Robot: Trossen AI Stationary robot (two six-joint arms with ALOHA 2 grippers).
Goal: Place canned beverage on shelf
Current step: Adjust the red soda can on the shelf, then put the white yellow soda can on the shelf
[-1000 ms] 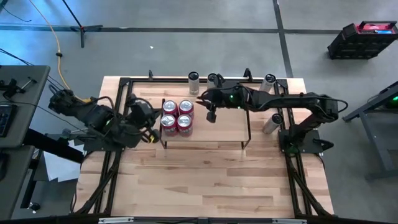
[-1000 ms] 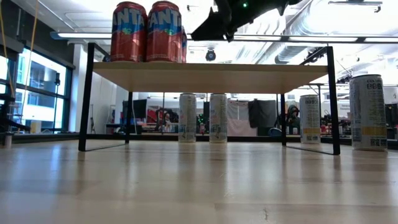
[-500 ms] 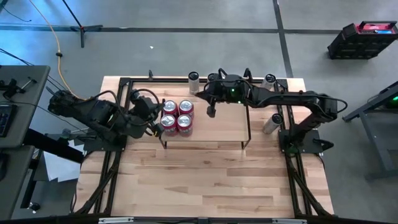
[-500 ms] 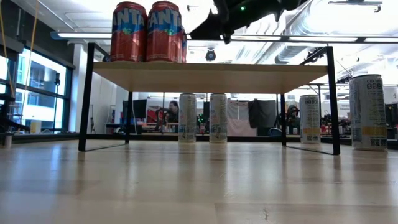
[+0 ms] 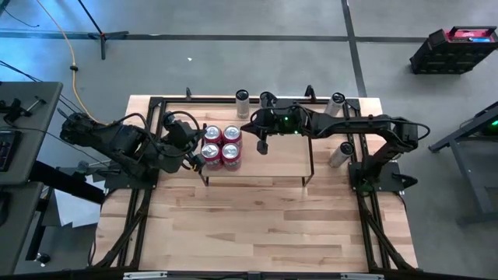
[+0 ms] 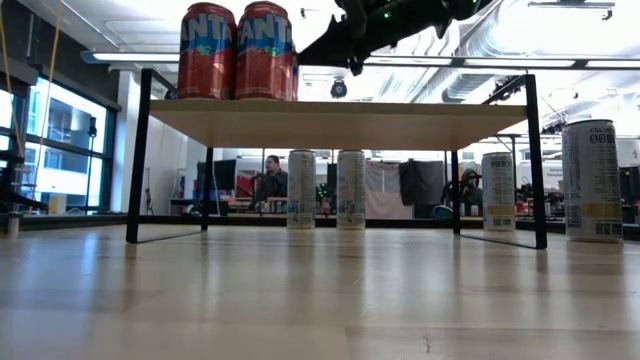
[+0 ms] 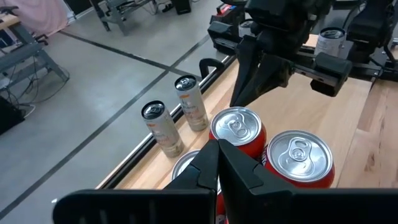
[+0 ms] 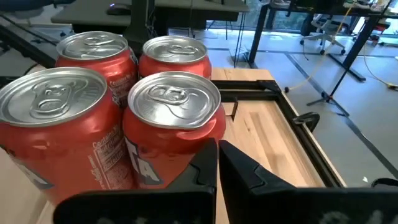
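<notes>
Several red cans (image 5: pixel 222 145) stand upright in a tight cluster on the left end of the shelf (image 5: pixel 280 161), a light-wood board on a black wire frame. They also show in the low view (image 6: pixel 237 52). My left gripper (image 5: pixel 196 153) is shut just left of the cluster, its fingertips (image 7: pixel 217 149) by the nearest red cans (image 7: pixel 236 127). My right gripper (image 5: pixel 261 145) is shut above the shelf board, right of the cluster. Its tips (image 8: pixel 217 152) point at the red cans (image 8: pixel 171 118), with no clear gap showing in the high view. My left gripper's shut fingertips (image 7: pixel 208 158) stand right at the left side of the can cluster, coming level from the table's left. Whether they touch a can, I cannot tell. My right gripper touches nothing.
Slim pale cans stand on the table beyond the shelf (image 5: pixel 243 101) (image 5: pixel 268 99) (image 5: pixel 336 103). One more (image 5: pixel 340 153) stands at the right beside the right arm's base. The right half of the shelf board is bare. A person (image 6: pixel 270 185) sits in the room behind.
My left gripper has swung a little toward the table's far edge, closer to the red cans. The cans have kept still.
</notes>
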